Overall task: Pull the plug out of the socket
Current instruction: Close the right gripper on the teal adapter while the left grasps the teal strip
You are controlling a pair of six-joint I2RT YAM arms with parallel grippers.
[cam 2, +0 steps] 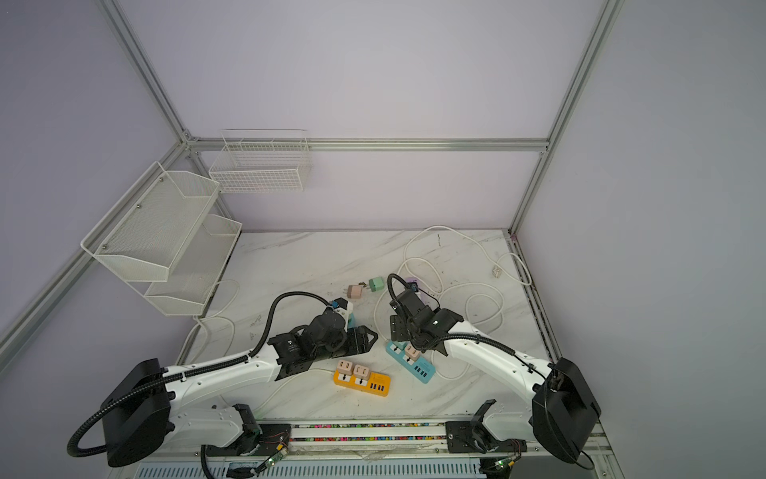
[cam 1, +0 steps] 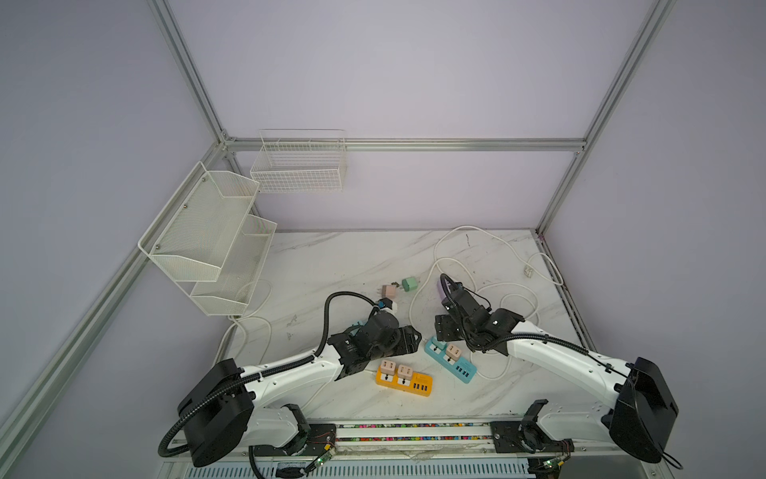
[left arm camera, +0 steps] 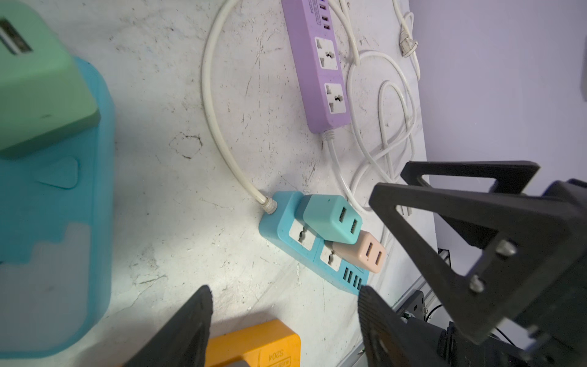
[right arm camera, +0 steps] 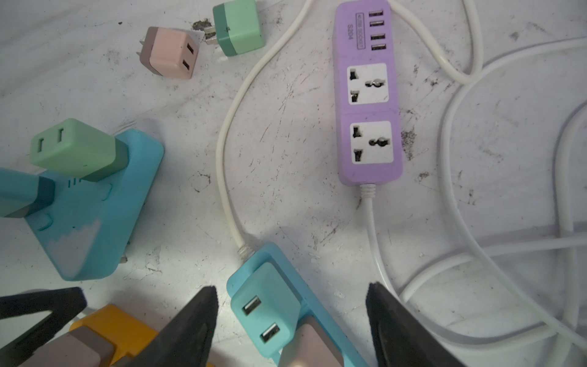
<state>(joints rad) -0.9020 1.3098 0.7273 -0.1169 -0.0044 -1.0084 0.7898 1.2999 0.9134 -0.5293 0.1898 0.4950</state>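
A blue socket strip (cam 1: 458, 367) lies right of centre with a teal plug (right arm camera: 265, 313) and a pink plug (left arm camera: 362, 251) seated in it. My right gripper (right arm camera: 292, 321) is open just above the strip, its fingers on either side of the teal plug with a gap on each side. An orange socket strip (cam 1: 419, 380) carries two pink plugs (cam 1: 396, 369). My left gripper (left arm camera: 284, 321) is open over the USB end of that orange strip (left arm camera: 257, 344), touching nothing. In both top views the two grippers nearly meet between the strips.
A purple strip (right arm camera: 368, 95) with empty sockets lies farther back, among white cable loops (right arm camera: 476, 222). A loose pink plug (right arm camera: 171, 52) and a loose green plug (right arm camera: 238, 27) rest on the marble. A blue adapter block (right arm camera: 95, 206) holds a green plug (right arm camera: 73, 149). Wire baskets (cam 1: 207, 236) hang on the left wall.
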